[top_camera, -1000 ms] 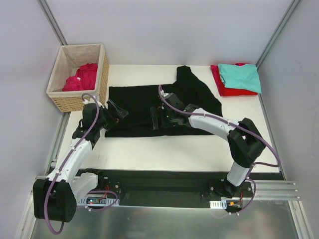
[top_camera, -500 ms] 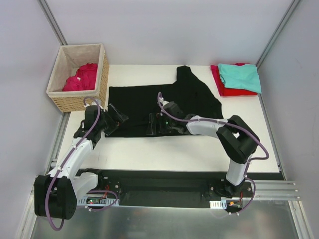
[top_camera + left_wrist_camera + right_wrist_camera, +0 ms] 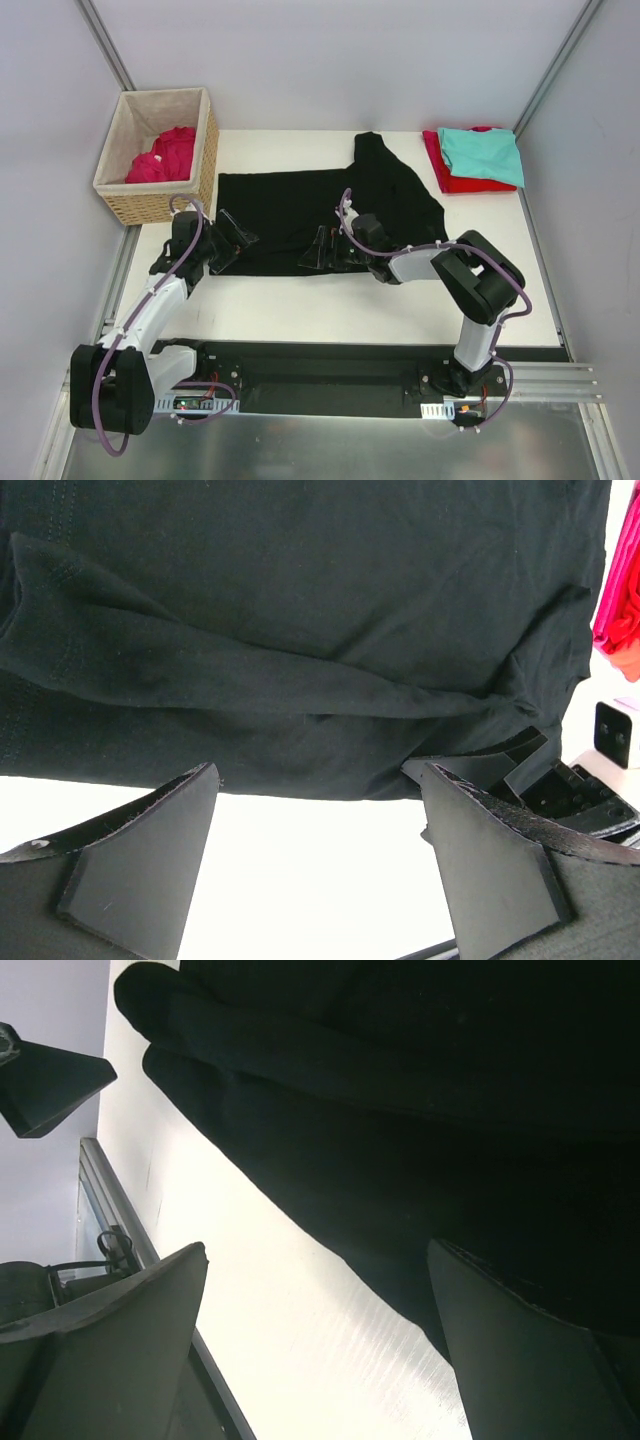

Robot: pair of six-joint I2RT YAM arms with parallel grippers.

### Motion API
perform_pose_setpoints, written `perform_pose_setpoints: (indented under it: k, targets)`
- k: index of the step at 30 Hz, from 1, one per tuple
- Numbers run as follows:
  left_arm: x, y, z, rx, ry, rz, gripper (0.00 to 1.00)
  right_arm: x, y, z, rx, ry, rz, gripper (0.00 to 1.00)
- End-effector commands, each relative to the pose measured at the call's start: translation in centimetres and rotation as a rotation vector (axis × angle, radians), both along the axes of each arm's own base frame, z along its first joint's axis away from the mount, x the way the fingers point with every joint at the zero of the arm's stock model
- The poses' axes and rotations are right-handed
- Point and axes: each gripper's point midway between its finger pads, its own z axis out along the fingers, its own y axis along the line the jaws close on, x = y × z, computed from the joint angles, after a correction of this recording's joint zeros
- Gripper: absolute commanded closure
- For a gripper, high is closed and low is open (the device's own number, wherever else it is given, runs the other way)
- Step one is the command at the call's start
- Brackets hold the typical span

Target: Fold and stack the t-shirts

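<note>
Overhead from behind, looking down; both wrist views low, very close, sharing the near hem of the black t-shirt [image 3: 270, 210] on the surface [image 3: 300, 300].

place: robot lab test cell | shown by: plain grey wall panels [image 3: 320, 60]; aluminium frame posts [image 3: 105, 45]; robot arms [image 3: 150, 310] on a black base plate [image 3: 320, 375]; white surface [image 3: 300, 300]
</note>
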Motion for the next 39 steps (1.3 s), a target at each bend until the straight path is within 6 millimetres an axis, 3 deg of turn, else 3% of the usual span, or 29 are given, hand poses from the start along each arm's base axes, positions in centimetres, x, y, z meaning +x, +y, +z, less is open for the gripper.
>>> perform_pose_setpoints:
  k: [1,6,15,24,33,39]
  targets:
    - [1.1,0.0,1.0,-0.005,-0.032,0.001,0.18,-0.7,-0.7,-0.6,0.028,0.027,-0.012,0.03]
    - [1.2,0.2,-1.8,0.009,0.043,0.006,0.18,-1.3,-1.3,-0.7,0.031,0.041,-0.02,0.03]
    - [1.2,0.7,-3.9,0.027,0.098,0.043,0.19,-1.1,-1.5,-0.4,0.035,0.038,-0.017,0.04]
    - [0.3,0.5,-4.2,0.019,0.135,0.027,0.21,-1.1,-1.4,-0.7,0.035,0.05,-0.011,0.03]
    - [-0.9,2.3,-4.7,0.128,0.186,0.058,0.21,-1.1,-1.1,-0.8,0.041,0.059,-0.008,0.03]
    - [-1.0,3.7,-6.1,0.194,0.227,0.103,0.21,-1.1,-1.2,-0.7,0.044,0.058,-0.011,0.03]
